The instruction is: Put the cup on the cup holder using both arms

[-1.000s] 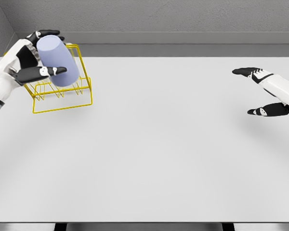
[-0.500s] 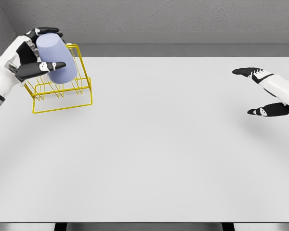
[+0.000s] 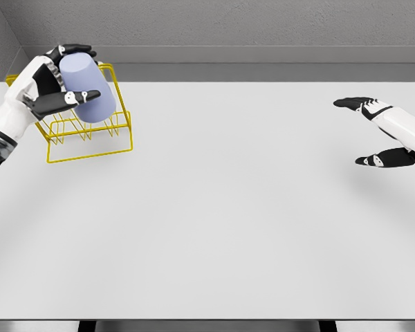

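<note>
Cup [image 3: 87, 88], far left, tilted over yellow cup holder [image 3: 90, 135]; left robot hand [image 3: 55, 86] grips its sidewall. Likely light, rigid, smooth: hold mid-wall. Right robot hand [image 3: 380, 131] idle, fingers spread, far right above desk [image 3: 249, 207].

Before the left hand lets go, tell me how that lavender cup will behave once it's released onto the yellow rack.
The cup looks rigid and smooth-walled, so it may slip if the left hand loosens early. It is tilted over the wire rack, so it could tip or roll off rather than settle. The rack's thin wire frame looks light; a nudge might shift it.
</note>
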Motion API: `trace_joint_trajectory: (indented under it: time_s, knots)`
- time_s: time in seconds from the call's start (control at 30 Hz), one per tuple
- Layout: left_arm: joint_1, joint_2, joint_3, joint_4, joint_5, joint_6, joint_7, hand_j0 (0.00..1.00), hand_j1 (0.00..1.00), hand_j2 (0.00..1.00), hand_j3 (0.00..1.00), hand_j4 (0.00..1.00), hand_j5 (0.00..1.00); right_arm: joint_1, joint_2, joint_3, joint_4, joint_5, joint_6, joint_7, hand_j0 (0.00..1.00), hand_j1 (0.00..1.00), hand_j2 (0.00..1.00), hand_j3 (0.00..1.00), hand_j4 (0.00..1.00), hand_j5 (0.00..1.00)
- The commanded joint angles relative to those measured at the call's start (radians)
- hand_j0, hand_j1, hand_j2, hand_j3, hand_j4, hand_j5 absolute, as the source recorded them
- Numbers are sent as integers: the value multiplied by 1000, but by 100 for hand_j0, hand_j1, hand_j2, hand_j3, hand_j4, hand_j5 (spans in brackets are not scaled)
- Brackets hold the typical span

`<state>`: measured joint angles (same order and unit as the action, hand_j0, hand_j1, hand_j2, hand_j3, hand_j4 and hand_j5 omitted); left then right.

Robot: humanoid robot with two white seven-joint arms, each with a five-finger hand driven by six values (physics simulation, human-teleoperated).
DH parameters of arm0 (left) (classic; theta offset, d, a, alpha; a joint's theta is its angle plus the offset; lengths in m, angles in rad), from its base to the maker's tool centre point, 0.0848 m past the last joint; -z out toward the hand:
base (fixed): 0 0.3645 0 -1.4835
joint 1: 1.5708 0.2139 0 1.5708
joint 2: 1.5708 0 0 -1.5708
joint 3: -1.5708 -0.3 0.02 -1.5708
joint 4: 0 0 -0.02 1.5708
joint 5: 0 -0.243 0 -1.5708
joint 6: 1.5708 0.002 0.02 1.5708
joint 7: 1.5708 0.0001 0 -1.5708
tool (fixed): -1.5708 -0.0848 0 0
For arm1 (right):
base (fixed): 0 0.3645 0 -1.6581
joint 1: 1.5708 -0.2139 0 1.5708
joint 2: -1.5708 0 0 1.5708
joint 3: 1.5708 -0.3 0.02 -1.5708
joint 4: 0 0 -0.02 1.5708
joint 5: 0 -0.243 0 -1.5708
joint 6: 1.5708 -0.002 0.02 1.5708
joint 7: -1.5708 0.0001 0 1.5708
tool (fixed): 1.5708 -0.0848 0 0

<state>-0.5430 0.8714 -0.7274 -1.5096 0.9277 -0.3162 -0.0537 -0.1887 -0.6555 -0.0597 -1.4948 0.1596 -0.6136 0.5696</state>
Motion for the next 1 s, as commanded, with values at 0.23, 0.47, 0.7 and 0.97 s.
trace_joint_trajectory:
  time_s: [0.23,0.47,0.7,0.97]
  knots:
    - [-2,-2,-13,12,-12,0,0,94,94,94,94,94,94,0,-1,0,-1,-8,3,-1,100,100,100,100,100,100]
    - [-18,-2,-13,8,-35,-1,1,100,100,100,100,100,100,0,-1,0,-1,-8,3,-1,100,100,100,100,100,100]
    - [-32,-2,-13,3,-41,-4,2,100,100,100,100,100,100,0,0,0,1,-8,3,-1,100,100,100,100,100,100]
    - [-21,4,-10,-37,-43,-112,2,100,100,100,100,100,100,0,-1,0,1,-8,3,-1,100,100,100,100,100,100]
